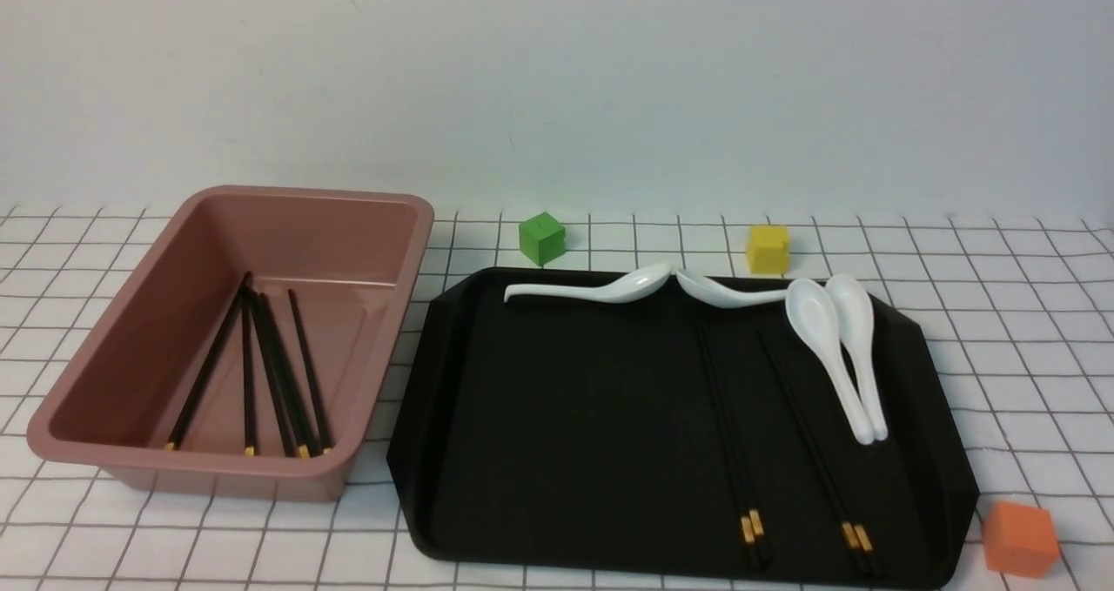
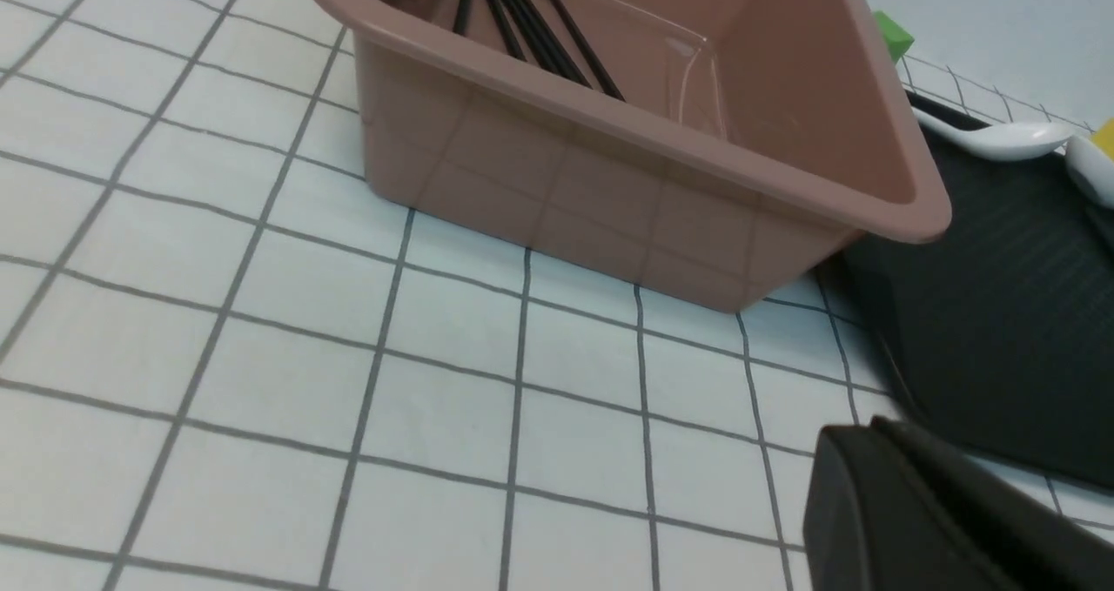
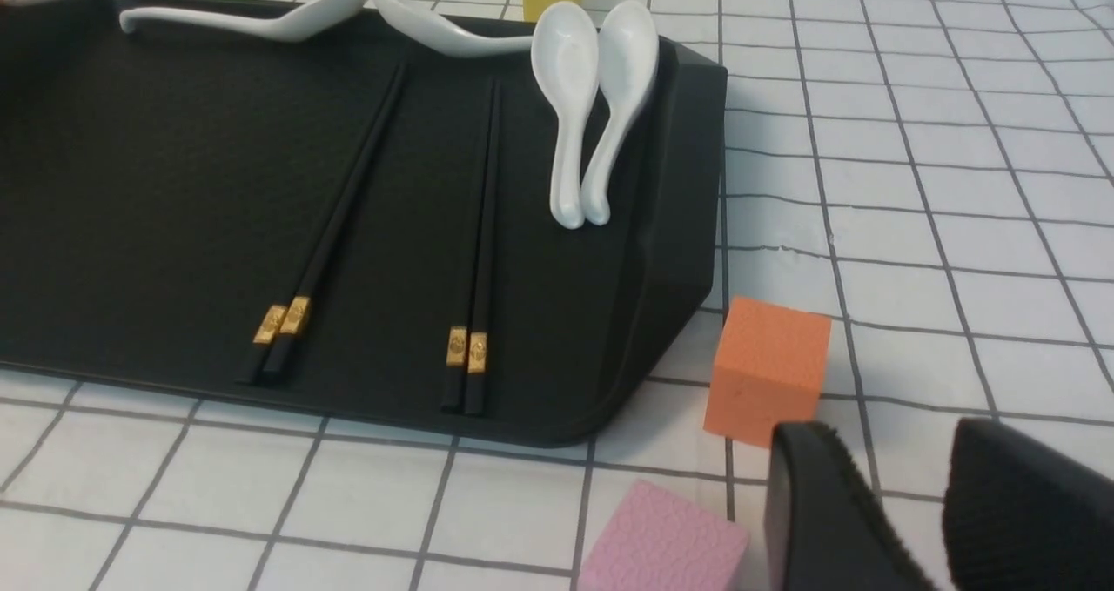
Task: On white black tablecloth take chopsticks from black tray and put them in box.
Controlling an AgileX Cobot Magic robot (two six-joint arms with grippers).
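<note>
Front view, seen from between your two arms: neither arm shows. On the checked tablecloth (image 1: pixel 1001 347) the pink-brown box (image 1: pixel 365 225) sits on the left, several black chopsticks (image 1: pixel 277 369) already lying inside it. Just beside it, the black tray (image 1: pixel 566 417) carries two more pairs of chopsticks (image 1: pixel 729 434), gold bands toward you, and four white spoons (image 1: pixel 835 356). A green cube (image 1: pixel 541 238) and a yellow cube (image 1: pixel 768 248) stand behind the tray; an orange cube (image 1: pixel 1018 537) sits off its near right corner.

Left wrist view: your left gripper (image 2: pixel 922 513) hangs over bare cloth near the box's corner, and the gripper is shut on nothing.

Right wrist view: your right gripper (image 3: pixel 905 513) hovers beside the orange cube and a pink cube (image 3: pixel 661 539), fingers parted, holding nothing.
</note>
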